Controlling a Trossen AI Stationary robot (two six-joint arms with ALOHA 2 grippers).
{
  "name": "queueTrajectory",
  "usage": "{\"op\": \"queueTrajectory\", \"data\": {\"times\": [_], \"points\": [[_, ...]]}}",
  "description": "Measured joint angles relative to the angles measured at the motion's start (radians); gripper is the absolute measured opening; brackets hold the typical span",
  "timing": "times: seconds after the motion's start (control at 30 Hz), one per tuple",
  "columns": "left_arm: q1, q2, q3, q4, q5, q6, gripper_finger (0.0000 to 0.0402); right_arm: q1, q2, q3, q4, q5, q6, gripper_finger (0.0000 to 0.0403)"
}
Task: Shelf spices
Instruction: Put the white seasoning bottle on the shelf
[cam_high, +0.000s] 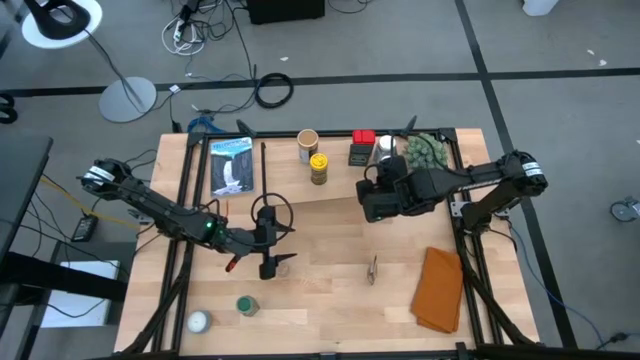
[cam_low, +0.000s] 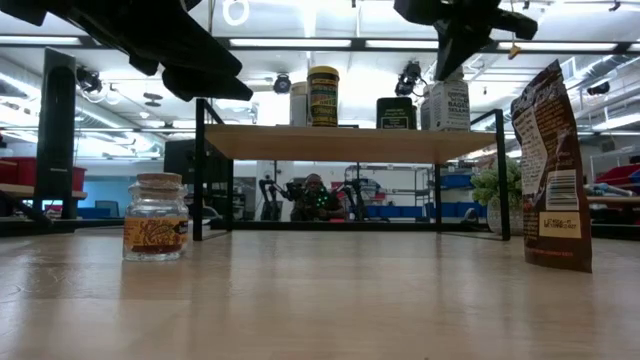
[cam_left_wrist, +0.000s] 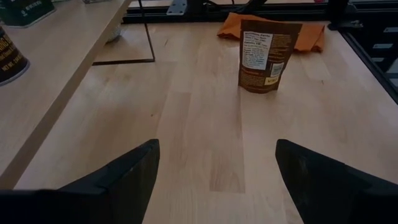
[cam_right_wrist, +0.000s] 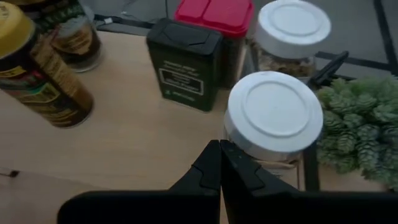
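The shelf (cam_high: 280, 180) stands at the table's far side. On it are a yellow can (cam_high: 319, 168), a tan-lidded jar (cam_high: 307, 140), a dark green tin (cam_right_wrist: 185, 65), a red tin (cam_high: 362, 138) and two white-lidded jars (cam_right_wrist: 273, 115) (cam_right_wrist: 292, 25). My right gripper (cam_right_wrist: 221, 163) is shut over the shelf's right part, its tips beside the nearer white-lidded jar. My left gripper (cam_left_wrist: 214, 168) hovers open over the table's middle left, with nothing between its fingers. A brown pouch (cam_left_wrist: 268, 55) stands upright on the tabletop. Two small jars (cam_high: 247, 305) (cam_high: 198, 321) stand near the front left. My right gripper's shut fingertips (cam_right_wrist: 211, 158) stand right by the side of the nearer white-lidded jar (cam_right_wrist: 249, 155), just under its lid, slanting down from the table's near side. Whether they touch it I cannot tell.
A green fuzzy plant (cam_high: 425, 150) sits at the shelf's right end and a bluish packet (cam_high: 232, 165) lies on its left end. An orange-brown cloth (cam_high: 440, 290) lies at the front right. A glass jar (cam_low: 156, 217) stands on the tabletop in the low view.
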Motion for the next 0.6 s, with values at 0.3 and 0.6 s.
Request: {"op": "queueTrajectory", "data": {"times": [0.3, 0.6], "points": [[0.0, 0.0, 0.0, 0.0, 0.009, -0.004, 0.0326, -0.018, 0.0, 0.0, -0.015, 0.013, 0.006, 0.0001], [0.0, 0.0, 0.0, 0.0, 0.014, -0.004, 0.0326, -0.036, 0.0, 0.0, -0.018, 0.053, 0.006, 0.0]]}}
